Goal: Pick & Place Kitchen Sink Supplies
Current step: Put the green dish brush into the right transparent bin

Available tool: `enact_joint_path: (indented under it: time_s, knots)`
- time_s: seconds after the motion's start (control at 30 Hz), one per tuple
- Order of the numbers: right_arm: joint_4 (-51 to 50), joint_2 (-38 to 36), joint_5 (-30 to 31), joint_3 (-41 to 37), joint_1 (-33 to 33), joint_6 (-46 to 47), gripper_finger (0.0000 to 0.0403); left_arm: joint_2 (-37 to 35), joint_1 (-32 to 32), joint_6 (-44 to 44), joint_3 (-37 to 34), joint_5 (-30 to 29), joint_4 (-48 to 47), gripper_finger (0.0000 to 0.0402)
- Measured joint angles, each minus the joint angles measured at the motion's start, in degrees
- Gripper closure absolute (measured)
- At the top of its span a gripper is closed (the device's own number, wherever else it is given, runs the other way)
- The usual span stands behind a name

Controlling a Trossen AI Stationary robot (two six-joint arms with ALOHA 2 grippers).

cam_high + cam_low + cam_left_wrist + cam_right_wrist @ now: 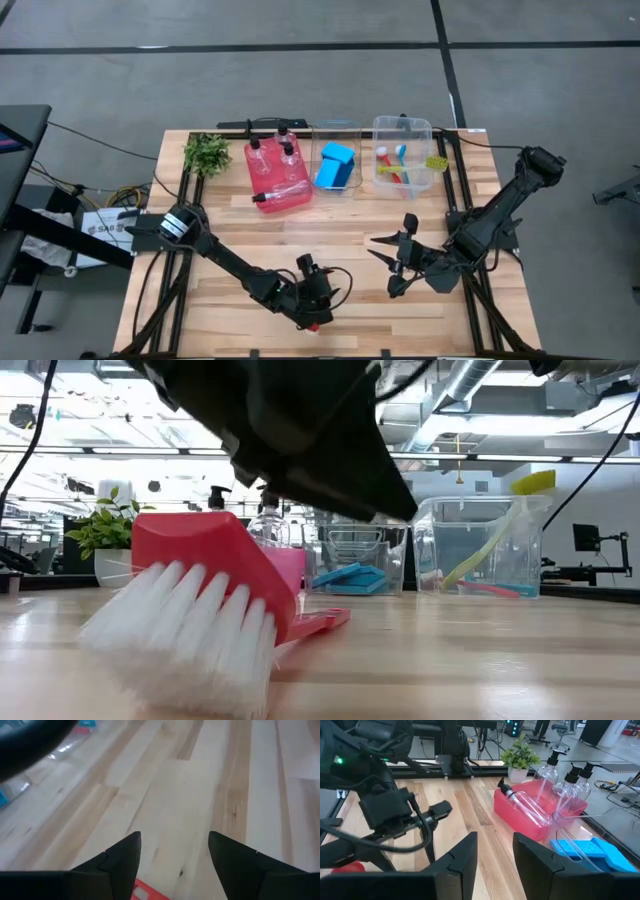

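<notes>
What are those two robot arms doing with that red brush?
The left gripper is low over the front of the wooden table, fingers open, right above the red brush, which lies on the wood. It looks set to grab it or has just let it go; I can't tell which. The right gripper waits open nearby, holding nothing. At the back, pump bottles sit in a red bin, blue sponges in a clear one, and more brushes in another.

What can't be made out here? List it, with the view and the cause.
Red brush: high view, left arm covers nearly all; left wrist view, bottom edge leaves a sliver.
Brushes in the clear bin: high view, too small to count.
Left arm: low view, blurred, cut by top edge.
</notes>
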Motion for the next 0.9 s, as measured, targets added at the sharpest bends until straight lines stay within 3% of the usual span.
enact_joint_path:
  time_s: [0.2,0.6,0.9]
  knots:
    - [0.01,0.0,-0.02,0.0,0.01,0.01,0.0285,-0.54,-0.64,-2.1,-0.22,-0.89,-0.22,0.0167]
    - [0.04,0.0,-0.04,0.0,0.02,0.47,0.0285,-0.27,-1.05,-25.12,-7.7,2.56,-4.7,0.0167]
    - [0.03,0.0,-0.02,0.0,0.02,0.61,0.0285,-0.27,-1.19,-27.14,-8.52,5.97,0.47,0.0167]
